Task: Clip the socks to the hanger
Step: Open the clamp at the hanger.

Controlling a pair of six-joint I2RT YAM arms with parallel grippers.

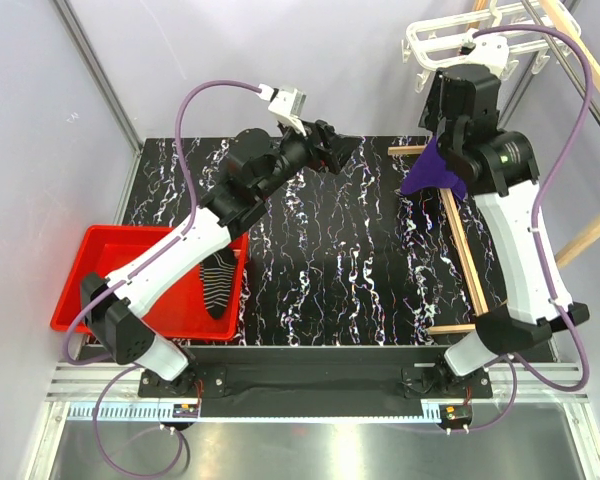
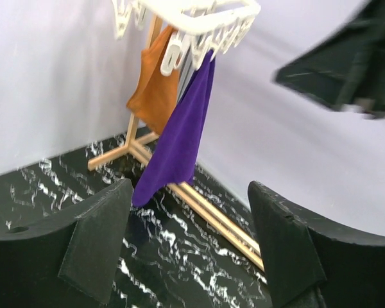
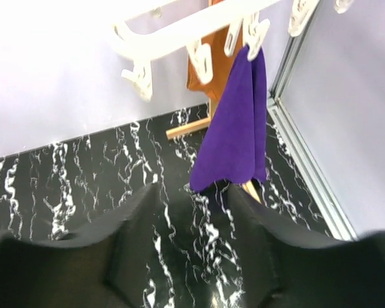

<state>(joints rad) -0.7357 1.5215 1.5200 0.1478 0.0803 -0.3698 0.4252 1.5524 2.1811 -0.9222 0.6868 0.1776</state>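
One black sock with thin white stripes (image 1: 220,285) lies in the red bin (image 1: 90,290) at the left; I see no other sock. The white clip hanger (image 1: 450,40) hangs at the far right, with a purple cloth (image 1: 435,172) clipped under it. It also shows in the left wrist view (image 2: 199,16) and the right wrist view (image 3: 179,32). My left gripper (image 1: 338,150) is open and empty, held above the far middle of the table (image 2: 189,192). My right gripper (image 1: 444,135) is open and empty just below the hanger, next to the purple cloth (image 3: 192,192).
A wooden rack (image 1: 465,250) stands along the right side, its base beams on the black marbled table (image 1: 360,260). An orange cloth (image 2: 155,90) hangs behind the purple cloth (image 2: 179,128). White walls and a metal frame close the back and sides.
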